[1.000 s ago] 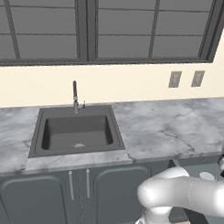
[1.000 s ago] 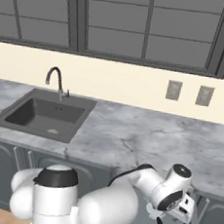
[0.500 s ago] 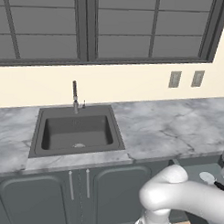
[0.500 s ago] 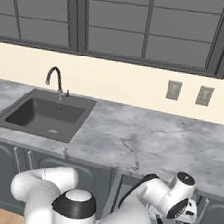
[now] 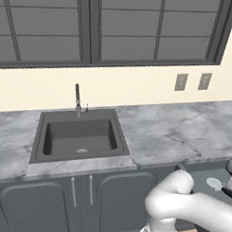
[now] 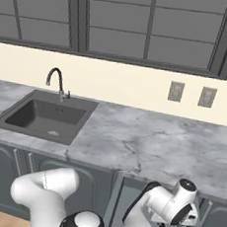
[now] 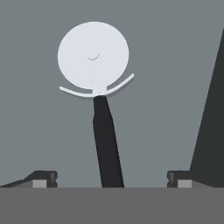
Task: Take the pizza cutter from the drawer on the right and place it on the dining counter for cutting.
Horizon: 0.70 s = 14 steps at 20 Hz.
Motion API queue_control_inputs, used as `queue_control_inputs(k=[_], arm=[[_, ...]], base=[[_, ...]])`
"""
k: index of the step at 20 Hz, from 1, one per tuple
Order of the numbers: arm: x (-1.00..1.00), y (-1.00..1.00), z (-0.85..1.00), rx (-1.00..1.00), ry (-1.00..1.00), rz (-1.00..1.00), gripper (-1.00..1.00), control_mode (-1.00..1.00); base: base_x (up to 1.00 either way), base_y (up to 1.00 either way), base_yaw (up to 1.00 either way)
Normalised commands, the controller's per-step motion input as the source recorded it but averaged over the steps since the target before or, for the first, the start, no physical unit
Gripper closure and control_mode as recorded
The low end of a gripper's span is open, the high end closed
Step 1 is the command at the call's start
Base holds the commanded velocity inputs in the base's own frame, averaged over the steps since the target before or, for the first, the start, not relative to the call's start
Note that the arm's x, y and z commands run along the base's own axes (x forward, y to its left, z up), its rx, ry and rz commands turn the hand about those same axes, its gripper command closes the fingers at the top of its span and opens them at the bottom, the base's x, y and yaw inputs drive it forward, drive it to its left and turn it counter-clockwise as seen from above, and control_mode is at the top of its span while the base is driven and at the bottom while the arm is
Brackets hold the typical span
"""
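While the two-finger gripper is held spread astride its black handle, the pale grey round-wheeled pizza cutter, blade at twelve o'clock on the grey drawer floor, should be pinched mid-handle, centred.

Dark sink with upright faucet left of centre, set into marble worktop; two wall outlets upper right, window across top.

Kitchen — sink, faucet, marble worktop, cabinets.
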Motion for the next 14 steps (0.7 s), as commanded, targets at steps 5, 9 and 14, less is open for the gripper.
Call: queue_control_inputs(k=[5, 9, 14], arm=[[0.01, 0.0, -0.18, 0.0, 0.04, 0.01, -1.0, -1.0], [0.0, 0.0, -0.17, 0.0, 0.08, 0.0, -1.0, -1.0], [0.0, 0.0, -0.29, 0.0, 0.11, 0.0, -1.0, -1.0]], base=[[0.0, 0.0, 0.0], [0.0, 0.0, 0.0], [0.0, 0.0, 0.0]])
